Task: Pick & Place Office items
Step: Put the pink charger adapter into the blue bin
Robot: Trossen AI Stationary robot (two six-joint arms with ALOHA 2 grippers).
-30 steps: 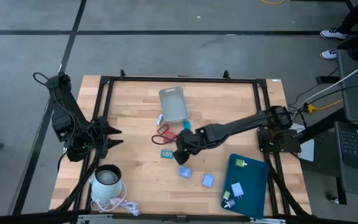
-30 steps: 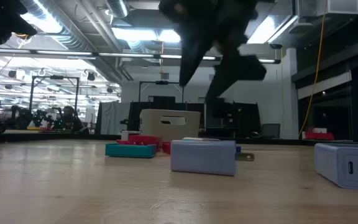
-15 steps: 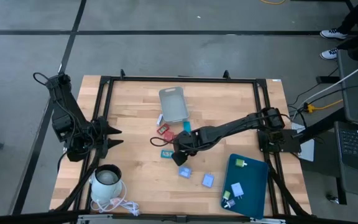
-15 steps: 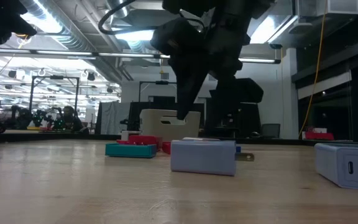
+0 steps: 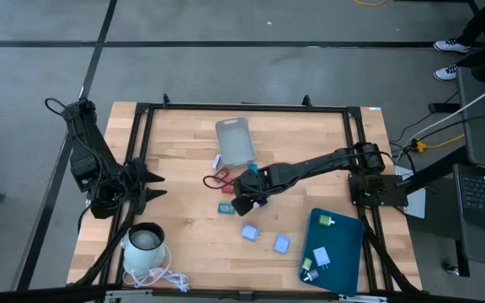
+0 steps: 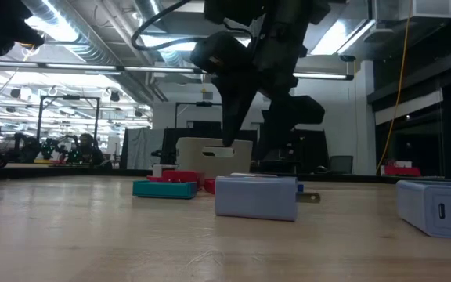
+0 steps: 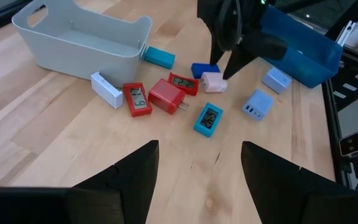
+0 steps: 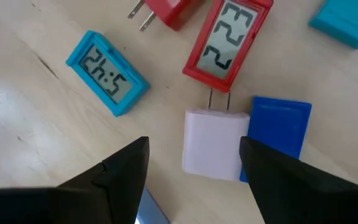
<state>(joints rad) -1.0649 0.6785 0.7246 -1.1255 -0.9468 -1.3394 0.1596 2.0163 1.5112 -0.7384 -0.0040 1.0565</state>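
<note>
The office items lie scattered mid-table. Near the grey bin are red clocks and a red charger. A teal clock, a pale pink charger and a blue block lie closer in, and two light-blue chargers nearer the near edge. My right gripper hangs open, pointing down, low over the pink charger. In the right wrist view its fingers stand on either side of that charger without touching. My left gripper waits open at the table's left side.
The dark-teal tray sits at the near right corner with a few small pieces on it. A white mug-like pot with a white cord stands at the near left corner. Black frame rails run along the table's edges.
My right gripper has come down toward the table and shifted a little toward the far edge. It now hangs over the pink charger and blue block, away from the light-blue charger. None of the pieces has moved.
</note>
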